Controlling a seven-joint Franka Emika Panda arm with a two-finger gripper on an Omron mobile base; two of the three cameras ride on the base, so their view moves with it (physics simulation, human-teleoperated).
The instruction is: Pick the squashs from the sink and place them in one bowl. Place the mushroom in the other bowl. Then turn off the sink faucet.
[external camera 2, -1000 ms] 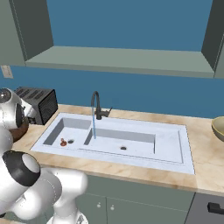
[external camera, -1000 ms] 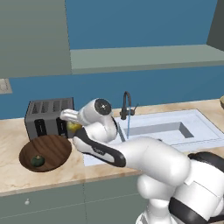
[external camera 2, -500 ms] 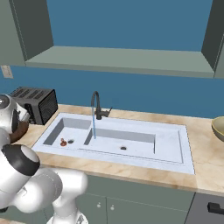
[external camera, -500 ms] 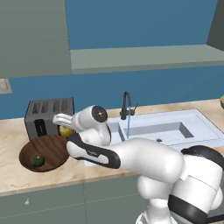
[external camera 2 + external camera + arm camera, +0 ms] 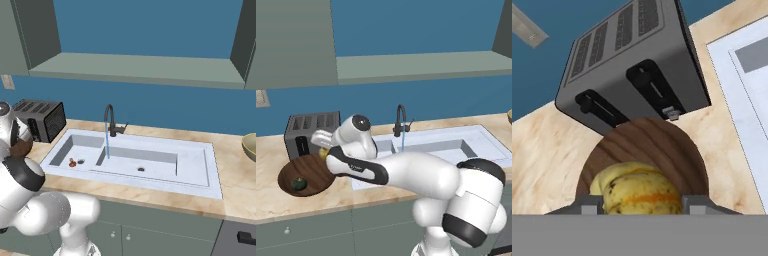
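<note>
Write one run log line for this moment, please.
gripper: shut on yellow squash | above wooden bowl | green squash: in bowl | mushroom: in sink | faucet: running

yellow squash [image 5: 637, 187], brown grained bowl [image 5: 662, 145]

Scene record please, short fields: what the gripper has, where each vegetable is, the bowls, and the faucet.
gripper: shut on yellow squash, above the wooden bowl
green squash: lying in the wooden bowl
mushroom: in the sink's left basin
tan bowl: on the counter right of the sink, contents hidden
faucet: running, water stream visible
toaster: behind the wooden bowl
</note>
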